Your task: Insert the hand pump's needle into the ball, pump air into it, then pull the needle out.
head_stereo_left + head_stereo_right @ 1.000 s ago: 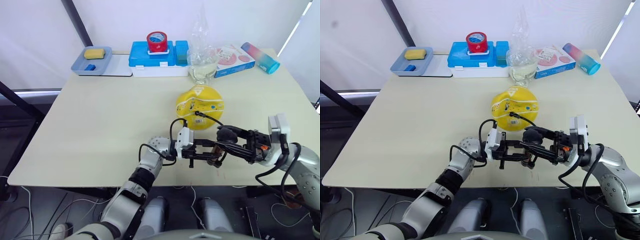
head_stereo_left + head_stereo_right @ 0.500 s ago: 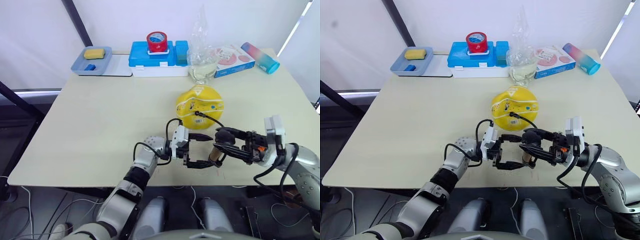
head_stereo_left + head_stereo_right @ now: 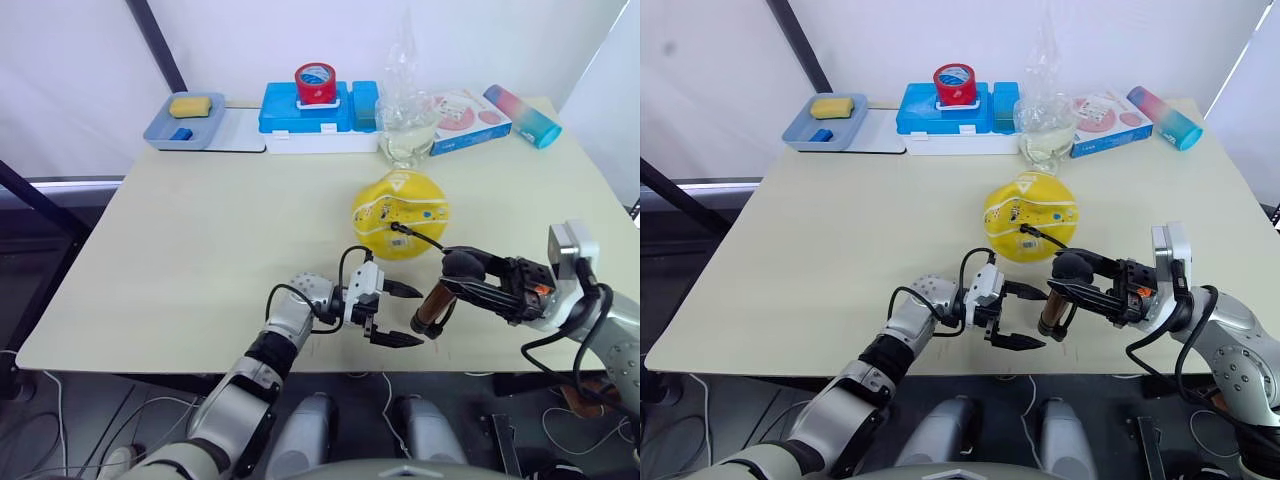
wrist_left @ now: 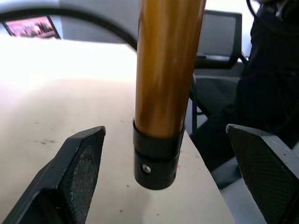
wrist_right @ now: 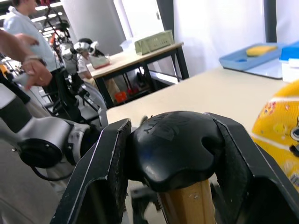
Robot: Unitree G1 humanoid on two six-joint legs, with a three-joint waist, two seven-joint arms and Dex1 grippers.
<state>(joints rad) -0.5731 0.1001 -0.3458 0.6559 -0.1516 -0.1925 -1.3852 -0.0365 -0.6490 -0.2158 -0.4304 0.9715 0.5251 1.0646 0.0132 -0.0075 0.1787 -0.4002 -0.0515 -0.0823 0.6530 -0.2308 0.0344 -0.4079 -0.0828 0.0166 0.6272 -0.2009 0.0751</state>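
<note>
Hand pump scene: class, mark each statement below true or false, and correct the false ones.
1. The right gripper is shut on the hand pump at its black handle. True.
2. The left gripper is clamped on the pump's tube. False: its fingers are open, one on each side of the pump's lower end, not touching it.
3. The ball lies on the table beyond the pump. True.
4. The pump lies flat on the table. False: it is held up off the table, roughly upright and tilted.
5. A black hose runs from the ball toward the pump. True.
</note>
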